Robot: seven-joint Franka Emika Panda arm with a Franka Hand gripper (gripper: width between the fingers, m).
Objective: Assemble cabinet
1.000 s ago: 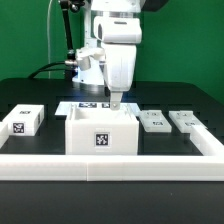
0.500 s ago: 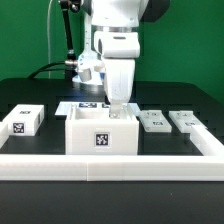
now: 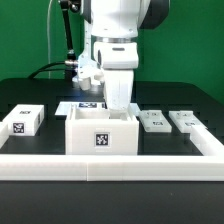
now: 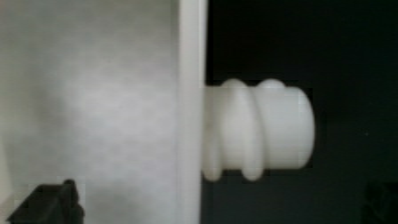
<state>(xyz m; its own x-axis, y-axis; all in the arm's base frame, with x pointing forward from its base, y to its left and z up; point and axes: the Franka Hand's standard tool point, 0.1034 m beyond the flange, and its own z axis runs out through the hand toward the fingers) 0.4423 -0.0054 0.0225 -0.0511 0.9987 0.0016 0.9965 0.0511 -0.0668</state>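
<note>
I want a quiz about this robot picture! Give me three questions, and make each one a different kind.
1. True or false: the cabinet has a black-and-white tag on the face toward the exterior camera.
2. How many flat panels lie on the table at the exterior view's right of the cabinet? A) one B) two C) four
3. Fill in: the small white block sits on the exterior view's ____ of the cabinet.

Key: 1 true; 2 B; 3 left.
</note>
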